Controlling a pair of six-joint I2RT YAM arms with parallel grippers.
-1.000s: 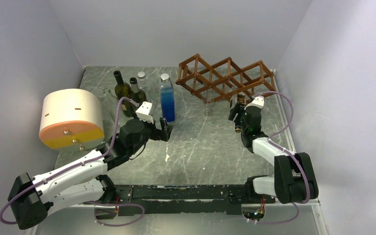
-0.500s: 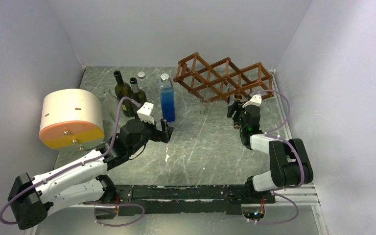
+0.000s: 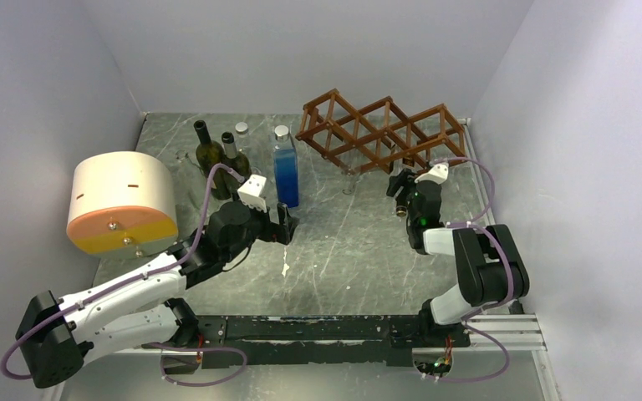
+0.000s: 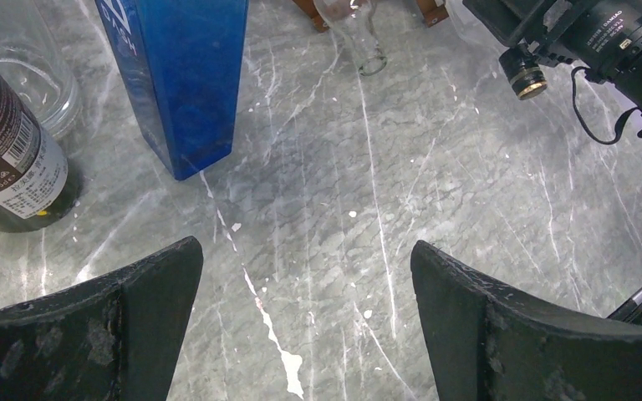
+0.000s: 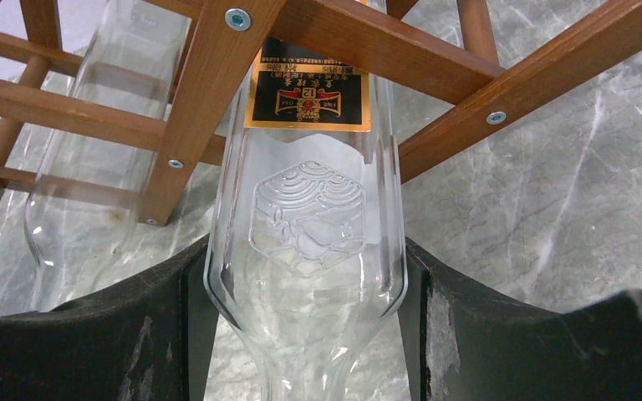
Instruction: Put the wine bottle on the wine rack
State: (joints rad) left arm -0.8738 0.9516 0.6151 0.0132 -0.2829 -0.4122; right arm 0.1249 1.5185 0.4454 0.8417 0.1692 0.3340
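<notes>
**Right gripper grips clear bottle at the rack's opening**

Top view: the reddish-brown wooden lattice wine rack (image 3: 382, 134) stands at the far right of the grey marble-patterned table (image 3: 343, 251). The right gripper (image 3: 401, 185) sits just in front of the rack's near edge; what it holds is too transparent to make out here. The left gripper (image 3: 284, 224) hovers near a tall blue square bottle (image 3: 285, 171). A dark green labelled bottle (image 3: 234, 163) is just beside that, and a cream-and-orange cylindrical drum (image 3: 121, 200) lies further left.

Left wrist view: the left fingers (image 4: 92, 334) are spread wide with only bare table between them. The blue bottle and the labelled bottle stand ahead.

Right wrist view: the right fingers (image 5: 134, 334) press against both sides of the clear glass wine bottle (image 5: 305, 209) at its shoulder. Its body, with a black-and-gold label (image 5: 309, 92), reaches in between the rack's slats. A second clear empty bottle (image 5: 92, 167) lies in the neighbouring opening to the left
</notes>
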